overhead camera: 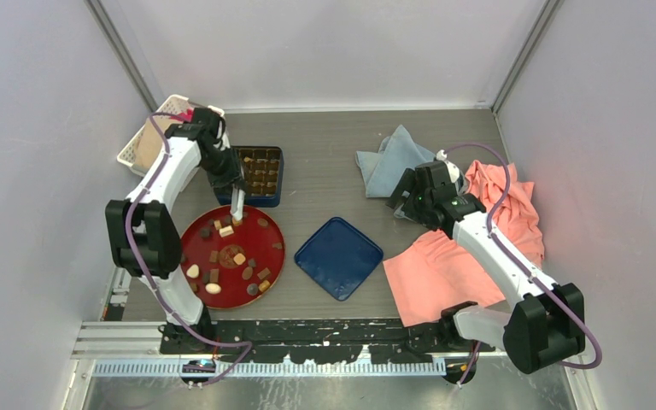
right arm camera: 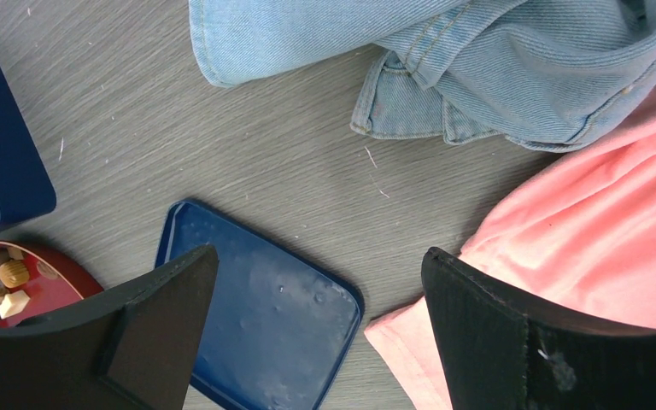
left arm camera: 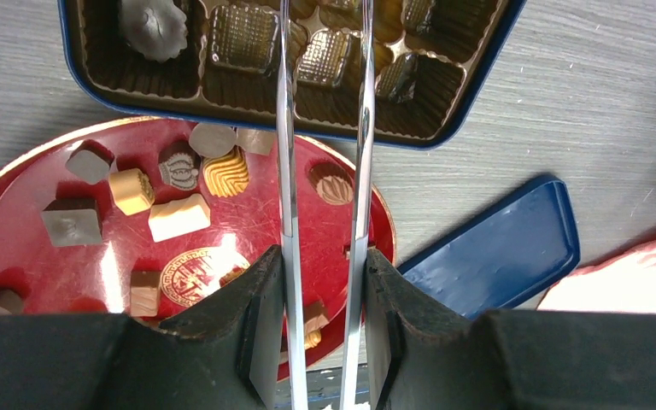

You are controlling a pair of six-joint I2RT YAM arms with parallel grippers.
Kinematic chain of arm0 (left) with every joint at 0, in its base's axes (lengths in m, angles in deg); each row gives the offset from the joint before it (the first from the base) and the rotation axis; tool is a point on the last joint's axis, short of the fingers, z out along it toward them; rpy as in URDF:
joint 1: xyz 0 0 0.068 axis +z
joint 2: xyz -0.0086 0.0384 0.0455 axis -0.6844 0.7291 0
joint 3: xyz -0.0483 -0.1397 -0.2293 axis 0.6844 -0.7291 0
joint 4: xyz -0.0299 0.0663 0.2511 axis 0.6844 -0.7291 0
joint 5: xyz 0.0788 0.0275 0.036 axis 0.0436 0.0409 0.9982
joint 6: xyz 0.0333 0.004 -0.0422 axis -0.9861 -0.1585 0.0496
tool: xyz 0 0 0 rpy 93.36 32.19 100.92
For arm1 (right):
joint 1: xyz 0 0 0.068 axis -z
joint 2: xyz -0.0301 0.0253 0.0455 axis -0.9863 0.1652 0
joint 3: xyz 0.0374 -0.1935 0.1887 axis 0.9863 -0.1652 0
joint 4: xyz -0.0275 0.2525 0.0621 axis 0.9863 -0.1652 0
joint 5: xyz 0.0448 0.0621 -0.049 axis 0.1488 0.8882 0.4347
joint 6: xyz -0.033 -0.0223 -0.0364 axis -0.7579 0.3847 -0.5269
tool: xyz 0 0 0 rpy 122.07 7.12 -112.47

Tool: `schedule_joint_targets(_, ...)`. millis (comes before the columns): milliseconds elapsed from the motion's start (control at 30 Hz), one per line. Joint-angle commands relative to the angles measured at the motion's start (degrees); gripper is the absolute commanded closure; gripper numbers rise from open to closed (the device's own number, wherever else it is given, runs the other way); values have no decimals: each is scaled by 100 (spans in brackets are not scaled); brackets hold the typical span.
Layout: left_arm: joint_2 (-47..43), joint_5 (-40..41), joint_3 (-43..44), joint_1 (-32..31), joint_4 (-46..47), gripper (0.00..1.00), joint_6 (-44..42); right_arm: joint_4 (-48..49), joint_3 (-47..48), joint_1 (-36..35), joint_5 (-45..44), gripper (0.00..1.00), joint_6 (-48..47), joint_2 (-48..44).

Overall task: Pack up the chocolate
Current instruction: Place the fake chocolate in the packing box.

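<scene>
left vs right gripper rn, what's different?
Grip: the left gripper is clamped on the metal tongs; the right gripper holds nothing.
Jaws: left narrow, pressing the tongs' two arms; right spread wide.
Place: left is above the red plate of chocolate, by the blue box; right hovers by the edge of the blue denim cloth.
Shared: black two-finger build.

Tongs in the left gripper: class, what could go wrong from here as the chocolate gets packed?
The thin metal tongs could twist or slip in the left gripper. On the red plate the chocolate pieces crowd together, so the tips may knock neighbours. One box cell looks already filled; a piece could land on it.
</scene>
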Motion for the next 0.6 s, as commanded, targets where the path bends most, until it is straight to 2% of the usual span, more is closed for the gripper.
schedule_joint_targets(0, 89, -109, 297, 93, 168, 100, -168, 81, 45, -26, -111, 5, -102, -42)
schedule_joint_targets(367, 260, 73, 329, 208, 65, 100, -375, 120, 113, -24, -110, 5, -95, 112)
schedule_joint_targets(567, 210, 86, 315, 209, 84, 87, -399, 155, 148, -26, -78, 5, -86, 200)
